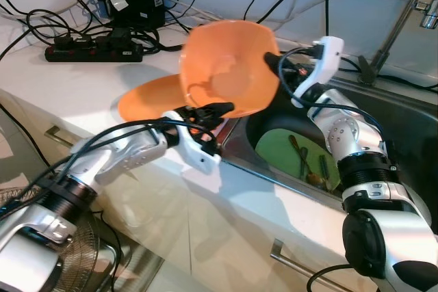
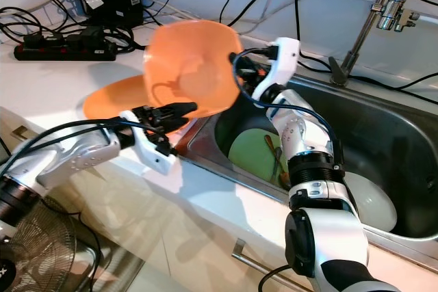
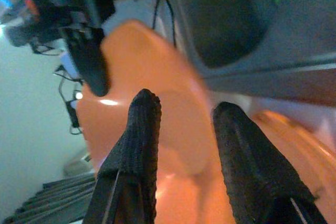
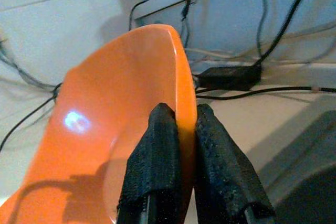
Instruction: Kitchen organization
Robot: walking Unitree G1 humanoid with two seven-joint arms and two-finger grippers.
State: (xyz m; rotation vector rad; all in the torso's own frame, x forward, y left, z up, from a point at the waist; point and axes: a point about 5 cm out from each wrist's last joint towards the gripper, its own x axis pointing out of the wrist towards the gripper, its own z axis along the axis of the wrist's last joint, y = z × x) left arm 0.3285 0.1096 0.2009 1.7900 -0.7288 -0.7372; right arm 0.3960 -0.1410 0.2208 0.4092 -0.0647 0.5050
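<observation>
**Orange bowl held on edge above the counter–sink boundary**

Orange bowl (image 1: 229, 70): centre of the left eye view, upper half. Tilted steeply, hollow facing the camera. Clear of the counter; lower rim hangs just above a second orange dish (image 1: 152, 95) lying flat on the white counter (image 1: 82, 87).

Right gripper (image 4: 176, 129): fingers closed tight on the bowl's rim, one pad on each face of the wall, as the right wrist view shows. Sole visible support. Grip sits at the bowl's right edge, so most of the bowl's weight hangs off to one side.

Left gripper (image 1: 211, 109): directly under the lower rim, centre of frame. Fingers parted in the left wrist view, nothing between them; contact with the bowl cannot be confirmed.

Surroundings: sink (image 1: 404, 121) at right, holding a green plate (image 1: 287, 152) with cutlery on it. Power strip (image 1: 92, 50) and tangled cables, upper left.

Risks (judgement):
- Thin-rim pinch on smooth plastic; the offset load could rotate the bowl in the pads, or slip it free.
- A drop lands on the flat dish or slides into the sink onto the plate.
- Left fingers rising could knock the rim and lever it out of the pinch.
</observation>
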